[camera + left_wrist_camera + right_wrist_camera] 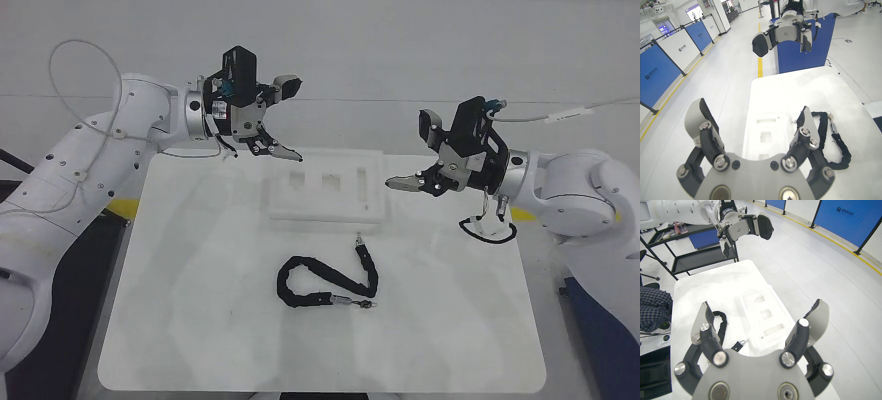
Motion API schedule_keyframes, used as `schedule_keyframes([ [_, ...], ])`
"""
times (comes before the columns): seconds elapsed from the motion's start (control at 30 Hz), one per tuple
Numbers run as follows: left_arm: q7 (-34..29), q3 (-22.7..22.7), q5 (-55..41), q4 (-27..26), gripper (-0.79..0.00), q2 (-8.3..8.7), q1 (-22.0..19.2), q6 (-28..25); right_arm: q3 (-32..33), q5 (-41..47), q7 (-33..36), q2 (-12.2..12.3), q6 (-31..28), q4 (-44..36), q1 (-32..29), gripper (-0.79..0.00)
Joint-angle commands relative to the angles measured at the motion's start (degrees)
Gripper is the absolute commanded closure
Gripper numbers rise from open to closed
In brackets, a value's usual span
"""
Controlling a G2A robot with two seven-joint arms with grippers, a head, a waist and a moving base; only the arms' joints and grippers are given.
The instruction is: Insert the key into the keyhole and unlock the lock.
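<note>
Both pairs of fingers are being held wide apart with nothing gripped. The left gripper (290,120) and the right gripper (412,150) are being kept above the table (200,300), facing each other across the white foam tray (325,208). The black sleeved chain lock (300,285) is lying below and between the two pairs of fingers, well apart from both. Its metal lock cylinder (833,129) and the key (829,116) are lying nearer the right fingers than the left. The key is being shown too small for it to be told whether it is seated in the keyhole or lying against it. If the key is being pinched while the cylinder is not being steadied, the loose chain could be dragged or rolled. The small key could also be slipping from the broad pads, or be pushed in askew and jammed. Being counted are two grippers, one chain lock, one cylinder, one key, one free pin end (743,342), one tray with three recesses, and one table.
</note>
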Motion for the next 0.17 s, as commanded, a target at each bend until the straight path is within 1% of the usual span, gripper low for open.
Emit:
schedule_keyframes([
  [0.0, 0.0, 0.0, 0.0, 0.0, -0.785, 0.0, 0.0, 0.0, 0.0, 0.0, 0.0, 0.0, 0.0, 0.0, 0.0, -0.785],
  [0.13, 0.0, 0.0, 0.0, 0.0, -0.785, 0.0, 0.0, 0.0, 0.0, 0.0, 0.0, 0.0, 0.0, 0.0, 0.0, -0.785],
])
